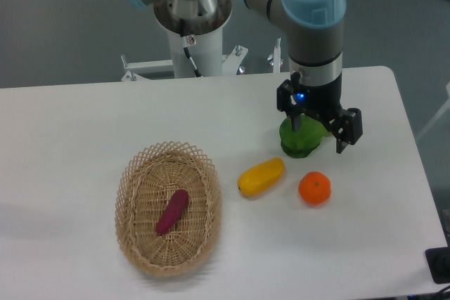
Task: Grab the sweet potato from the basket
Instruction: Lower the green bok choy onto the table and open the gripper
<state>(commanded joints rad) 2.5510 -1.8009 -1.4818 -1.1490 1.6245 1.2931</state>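
Fixed camera: sweet potato (172, 211) in basket (129, 180), well left of spread-fingered gripper (320, 134).

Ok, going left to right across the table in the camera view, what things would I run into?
Wicker basket holding the sweet potato → yellow fruit → orange. The green vegetable sits farther back beneath the gripper, overlapping the fruit and orange sideways, so its place is unclear.

basket (133, 230) woven wicker, rough; sweet potato (172, 211) matt; table (70, 131) smooth, matt white.
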